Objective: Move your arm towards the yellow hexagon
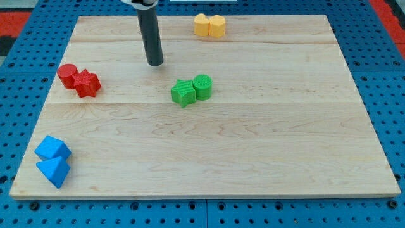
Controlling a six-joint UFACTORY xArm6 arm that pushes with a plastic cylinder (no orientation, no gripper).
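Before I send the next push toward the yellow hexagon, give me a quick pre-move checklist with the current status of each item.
1. Target visible: the yellow hexagon sits at the view's top, touching a second yellow block on its left. Ok.
2. My tip located: down and to the view's left of the yellow pair, apart from every block. Ok.
3. Straight path to the hexagon: the other yellow block lies nearer my tip, so it may get hit first. Not ok.
4. Green blocks off the path: they sit below and right of my tip. Ok.
5. Red blocks and blue blocks far off at the left. Ok.
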